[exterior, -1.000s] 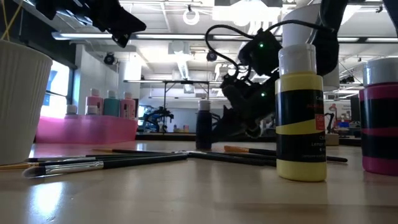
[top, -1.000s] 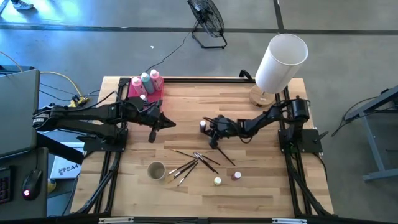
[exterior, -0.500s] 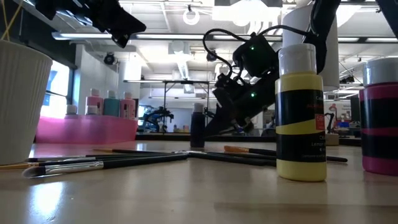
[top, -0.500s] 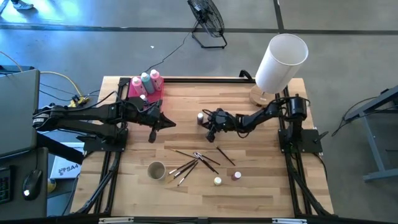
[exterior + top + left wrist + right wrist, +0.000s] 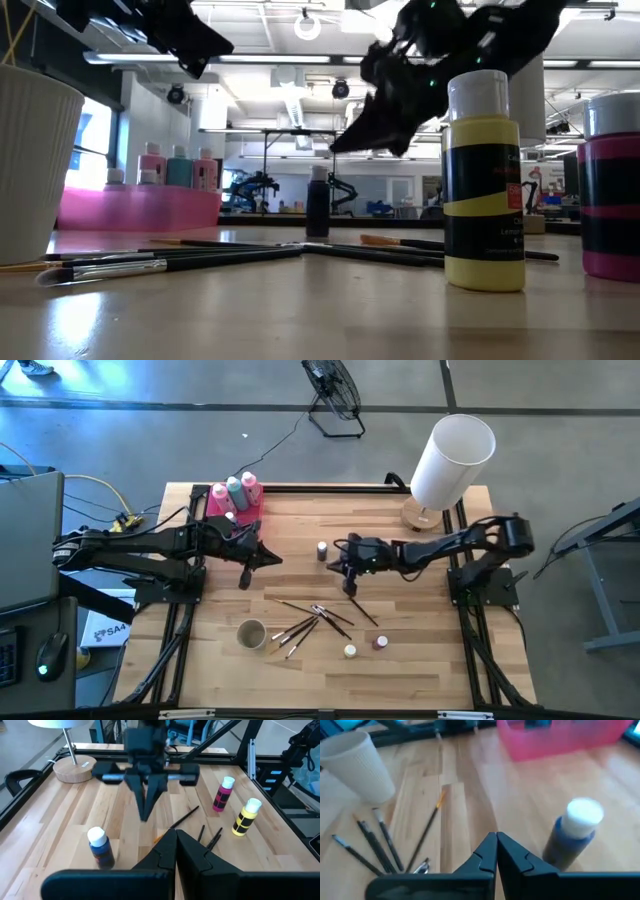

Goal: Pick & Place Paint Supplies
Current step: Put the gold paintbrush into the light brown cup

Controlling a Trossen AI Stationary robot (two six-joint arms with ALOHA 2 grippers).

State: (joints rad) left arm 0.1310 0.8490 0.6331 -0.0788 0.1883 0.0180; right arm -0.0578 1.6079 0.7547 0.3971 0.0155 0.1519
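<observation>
Right arm is stretching low across the middle of the table [image 5: 420, 660], its pincer [image 5: 349, 569] fully closed and holding nothing, hanging just right of a little blue paint bottle [image 5: 322, 550]. That bottle is standing upright, white cap up, apart from the fingers. Left arm is waiting near the pink tray [image 5: 222, 510], its pincer [image 5: 272, 557] closed and empty too. Brushes [image 5: 310, 618] are lying fanned out nearer, pointing mostly diagonally.
</observation>
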